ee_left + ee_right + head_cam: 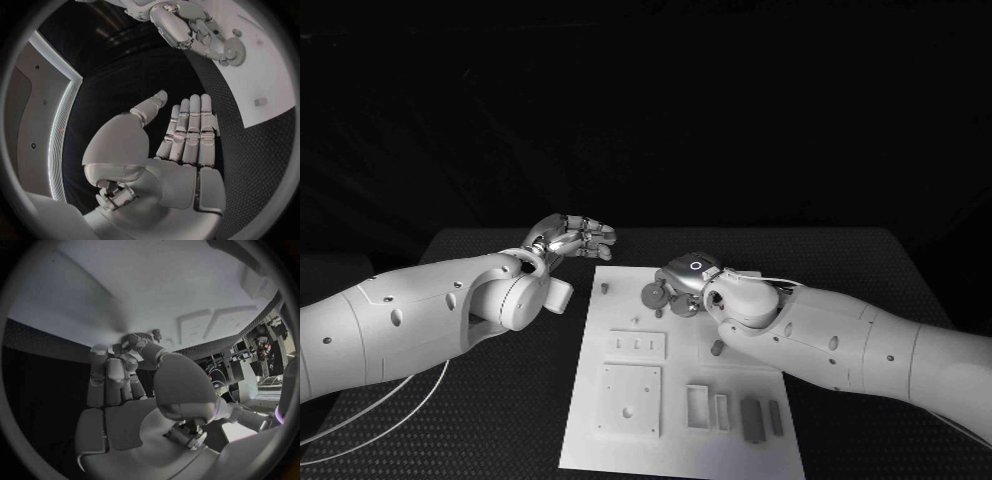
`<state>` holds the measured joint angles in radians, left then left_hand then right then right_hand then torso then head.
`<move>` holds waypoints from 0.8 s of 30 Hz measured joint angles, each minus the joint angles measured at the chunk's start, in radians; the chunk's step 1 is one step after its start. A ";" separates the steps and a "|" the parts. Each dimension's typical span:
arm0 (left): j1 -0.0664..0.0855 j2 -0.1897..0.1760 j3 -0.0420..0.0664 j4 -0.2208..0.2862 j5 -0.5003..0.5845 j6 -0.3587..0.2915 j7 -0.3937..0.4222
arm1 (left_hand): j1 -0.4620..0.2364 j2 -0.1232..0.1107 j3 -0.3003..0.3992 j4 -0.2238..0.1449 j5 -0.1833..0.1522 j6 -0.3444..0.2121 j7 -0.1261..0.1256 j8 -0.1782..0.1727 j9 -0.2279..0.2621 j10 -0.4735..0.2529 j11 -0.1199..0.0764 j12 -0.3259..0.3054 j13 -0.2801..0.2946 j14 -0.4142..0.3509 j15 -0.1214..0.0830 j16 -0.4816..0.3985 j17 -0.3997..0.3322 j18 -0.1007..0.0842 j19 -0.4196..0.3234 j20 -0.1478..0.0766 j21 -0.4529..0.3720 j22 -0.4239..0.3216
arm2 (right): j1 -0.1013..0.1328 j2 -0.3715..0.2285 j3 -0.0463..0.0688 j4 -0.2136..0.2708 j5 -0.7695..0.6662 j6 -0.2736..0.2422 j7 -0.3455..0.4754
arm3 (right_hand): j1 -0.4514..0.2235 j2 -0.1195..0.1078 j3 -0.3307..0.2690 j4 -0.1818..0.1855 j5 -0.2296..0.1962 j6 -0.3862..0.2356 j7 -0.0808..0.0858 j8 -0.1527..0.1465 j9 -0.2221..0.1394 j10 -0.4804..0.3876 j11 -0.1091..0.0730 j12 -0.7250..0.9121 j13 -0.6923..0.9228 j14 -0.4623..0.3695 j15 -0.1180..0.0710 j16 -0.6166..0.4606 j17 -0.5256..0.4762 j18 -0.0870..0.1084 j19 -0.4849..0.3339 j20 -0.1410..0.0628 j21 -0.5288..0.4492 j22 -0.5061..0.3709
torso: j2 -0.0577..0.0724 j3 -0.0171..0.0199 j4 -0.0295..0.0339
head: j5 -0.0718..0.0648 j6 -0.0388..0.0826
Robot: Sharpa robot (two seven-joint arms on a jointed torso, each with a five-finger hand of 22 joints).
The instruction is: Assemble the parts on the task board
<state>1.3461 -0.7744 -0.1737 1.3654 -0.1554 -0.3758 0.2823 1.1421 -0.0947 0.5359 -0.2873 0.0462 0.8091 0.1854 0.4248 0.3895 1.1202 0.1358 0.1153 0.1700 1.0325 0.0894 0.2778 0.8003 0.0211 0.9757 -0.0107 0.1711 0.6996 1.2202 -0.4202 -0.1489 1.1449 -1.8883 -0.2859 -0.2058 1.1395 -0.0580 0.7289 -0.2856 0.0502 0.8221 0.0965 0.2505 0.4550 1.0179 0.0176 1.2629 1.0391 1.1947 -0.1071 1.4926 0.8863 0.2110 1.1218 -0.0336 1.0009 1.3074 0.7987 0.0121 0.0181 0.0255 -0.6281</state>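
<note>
The white task board (678,440) lies in the middle of the black table. My right hand (687,284) is over the board's far end, and its fingertips pinch a dark gear (655,296) that sits low over the board; the same gear (233,50) shows at those fingertips in the left wrist view, and the gear (139,338) shows in the right wrist view. The dark round shape right beside the gear is the hand's own thumb. My left hand (571,238) hovers off the board's far left corner, fingers (190,131) straight and holding nothing.
A small peg (604,288) stands near the board's far left edge, another (717,348) mid-board. Raised white blocks (630,398) and two dark bars (762,418) fill the near half. Cables (387,410) trail under my left arm.
</note>
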 measured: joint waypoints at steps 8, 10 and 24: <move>0.000 -0.001 0.000 -0.001 -0.001 0.000 -0.001 | 0.000 0.000 0.000 0.000 0.000 -0.004 0.004 -0.003 0.001 0.000 0.000 -0.001 0.000 0.000 0.000 0.000 0.001 0.000 0.000 0.000 0.000 0.001 | 0.001 -0.003 0.000 0.000 0.015 -0.001 0.006 | -0.011 0.004 0.005 0.002 0.000 -0.004 -0.004 0.000 -0.001 -0.002 -0.002 0.004 0.001 -0.002 -0.001 0.000 0.001 0.002 0.000 0.000 0.004 0.000 | 0.000 0.0006 -0.0003 | 0.001 0.001; 0.000 -0.002 0.000 -0.001 -0.001 0.000 -0.002 | 0.000 0.000 0.000 0.000 0.000 -0.004 0.004 -0.004 0.001 -0.004 0.004 -0.005 0.000 0.000 0.000 0.000 0.002 0.000 0.000 0.000 0.000 0.001 | 0.001 -0.007 0.000 0.003 0.019 -0.003 0.008 | -0.015 0.007 0.007 0.001 0.000 -0.005 -0.005 0.000 -0.001 -0.006 -0.006 0.007 0.002 -0.003 0.000 0.000 0.001 0.006 0.000 0.000 0.004 0.000 | 0.000 0.0007 -0.0004 | 0.001 0.004; 0.000 -0.016 0.000 -0.012 -0.003 0.000 0.002 | -0.005 0.005 -0.003 0.003 0.000 0.000 0.000 -0.004 0.006 0.025 -0.007 0.003 0.010 0.004 0.004 -0.004 0.006 0.000 0.004 0.004 -0.004 0.002 | 0.046 -0.178 0.029 0.110 0.194 -0.205 0.171 | -0.032 -0.067 0.020 0.006 0.000 -0.007 -0.007 0.014 0.008 -0.007 -0.007 0.018 -0.008 0.018 0.008 0.007 0.000 0.012 0.020 -0.013 0.018 0.000 | -0.003 0.0018 -0.0067 | -0.010 0.033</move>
<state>1.3463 -0.7902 -0.1737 1.3533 -0.1582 -0.3758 0.2847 1.1371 -0.0898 0.5328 -0.2842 0.0462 0.8090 0.1855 0.4210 0.3955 1.1451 0.1288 0.1185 0.1799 1.0362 0.0930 0.2739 0.8067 0.0210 0.9794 -0.0071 0.1674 0.7018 1.2662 -0.5986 -0.1200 1.2552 -1.6942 -0.4904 -0.0343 1.1076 -0.1249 0.7485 -0.2794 0.0502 0.8151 0.0897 0.2649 0.4634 1.0107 0.0104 1.2806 1.0315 1.2129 -0.0991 1.5000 0.8858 0.2227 1.1417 -0.0464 1.0186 1.3073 0.7961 0.0139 0.0114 0.0159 -0.5955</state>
